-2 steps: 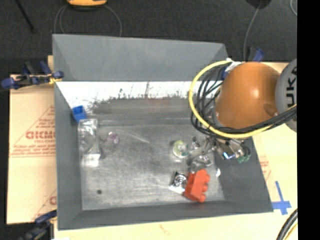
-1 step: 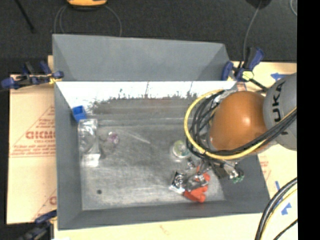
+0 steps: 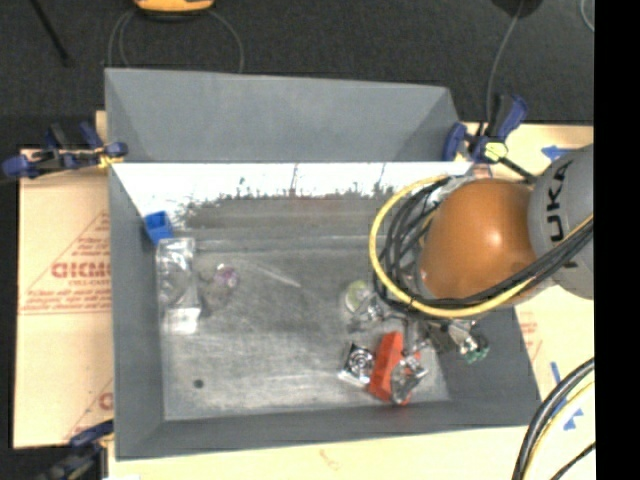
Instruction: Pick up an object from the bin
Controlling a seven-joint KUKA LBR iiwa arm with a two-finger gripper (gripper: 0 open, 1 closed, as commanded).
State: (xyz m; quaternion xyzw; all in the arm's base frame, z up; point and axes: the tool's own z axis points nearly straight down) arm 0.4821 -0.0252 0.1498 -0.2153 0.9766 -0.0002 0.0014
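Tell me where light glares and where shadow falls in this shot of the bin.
Camera view: a bright glare band runs along the bin's far wall; the orange cover on the wrist carries a soft highlight; the clear plastic piece at the left glints; the near wall is darker.

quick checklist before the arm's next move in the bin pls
1. Gripper is down inside the bin, at the floor's lower right: ok.
2. A thing lies at the gripper: a red oblong piece, with a silver crumpled piece touching its left side: ok.
3. Red oblong piece is actually gripped: cannot tell.
4. Gripper is clear of the bin's right wall: cannot tell.
5. Other things are out of the way: blue block and clear plastic piece lie far left: ok.
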